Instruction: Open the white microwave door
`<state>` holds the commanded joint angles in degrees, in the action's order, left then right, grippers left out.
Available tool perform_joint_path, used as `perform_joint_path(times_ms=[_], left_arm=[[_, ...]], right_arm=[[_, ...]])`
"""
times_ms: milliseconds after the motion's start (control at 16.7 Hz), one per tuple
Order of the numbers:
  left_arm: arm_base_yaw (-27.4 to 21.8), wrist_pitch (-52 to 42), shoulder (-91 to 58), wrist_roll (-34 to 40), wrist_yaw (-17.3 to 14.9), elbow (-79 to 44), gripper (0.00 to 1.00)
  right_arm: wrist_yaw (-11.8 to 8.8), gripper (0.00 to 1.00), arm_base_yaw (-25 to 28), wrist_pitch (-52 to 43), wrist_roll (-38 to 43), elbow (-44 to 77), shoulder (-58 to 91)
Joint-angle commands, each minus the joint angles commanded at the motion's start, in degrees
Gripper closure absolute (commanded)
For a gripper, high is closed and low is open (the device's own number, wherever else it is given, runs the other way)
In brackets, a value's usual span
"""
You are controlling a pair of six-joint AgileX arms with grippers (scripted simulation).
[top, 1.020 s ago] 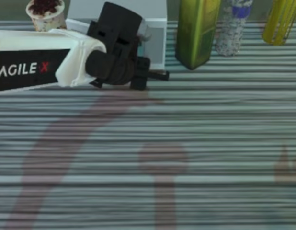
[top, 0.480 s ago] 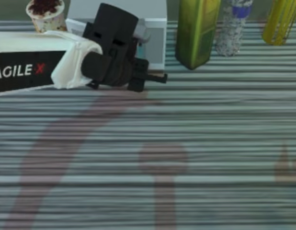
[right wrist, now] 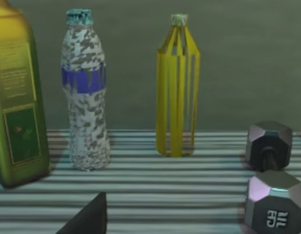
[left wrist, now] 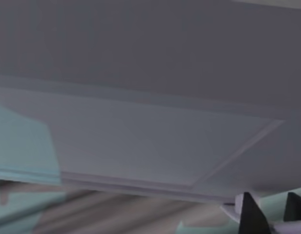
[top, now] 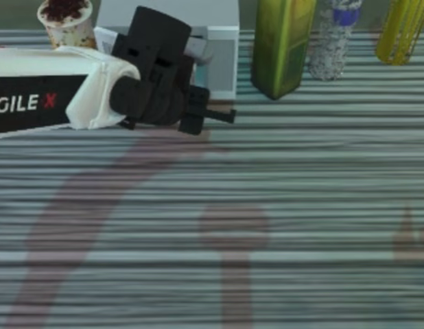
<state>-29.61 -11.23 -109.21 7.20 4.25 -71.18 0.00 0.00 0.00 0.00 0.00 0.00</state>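
1. Top view: the white microwave [top: 215,34] stands at the far edge of the striped table [top: 301,205], and everything below is placed from it.
2. On the top view's left of the microwave, just beside it, stands a paper cup with a dark topping [top: 66,17].
3. On the top view's right of the microwave, just beside it, stands a green-yellow bottle [top: 282,44]; farther that way come a speckled bottle with a blue band [top: 333,38] and then a slim yellow bottle [top: 403,29].
4. My left arm [top: 40,89] reaches in from the top view's left, and its black wrist covers most of the microwave's front.
5. The left gripper [top: 219,115] points toward the top view's right, low at the microwave's front edge; whether its fingers are parted or closed I cannot tell.
6. The door [left wrist: 141,141] fills the left wrist view as a flat pale panel with a framed grey window, seen very close; two dark fingertips [left wrist: 250,214] show at the picture's edge beside its lower corner. I cannot tell whether they touch it.
7. How far the door stands from the microwave body I cannot tell.
8. Right wrist view: the same three bottles stand in a row, and near the slim yellow one lies a dumbbell with grey hexagonal ends [right wrist: 270,170]. One dark finger [right wrist: 89,217] of the right gripper shows at the picture's edge; its state I cannot tell.
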Motion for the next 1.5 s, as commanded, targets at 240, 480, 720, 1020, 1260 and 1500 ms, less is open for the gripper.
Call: perform_joint_path(times_ms=[240, 480, 720, 1020, 1260, 1500], left_arm=[[0.0, 0.0, 0.0, 0.0, 0.0, 0.0, 1.00], [0.0, 0.0, 0.0, 0.0, 0.0, 0.0, 1.00], [0.0, 0.0, 0.0, 0.0, 0.0, 0.0, 1.00], [0.0, 0.0, 0.0, 0.0, 0.0, 0.0, 1.00], [-0.5, 0.0, -0.1, 0.3, -0.4, -0.2, 1.00], [0.4, 0.4, 1.0, -1.7, -1.8, 1.3, 1.00]], right_arm=[[0.0, 0.00, 0.0, 0.0, 0.0, 0.0, 0.0], [0.0, 0.00, 0.0, 0.0, 0.0, 0.0, 0.0], [0.0, 0.00, 0.0, 0.0, 0.0, 0.0, 0.0], [0.0, 0.00, 0.0, 0.0, 0.0, 0.0, 0.0], [0.0, 0.00, 0.0, 0.0, 0.0, 0.0, 0.0], [0.0, 0.00, 0.0, 0.0, 0.0, 0.0, 0.0]])
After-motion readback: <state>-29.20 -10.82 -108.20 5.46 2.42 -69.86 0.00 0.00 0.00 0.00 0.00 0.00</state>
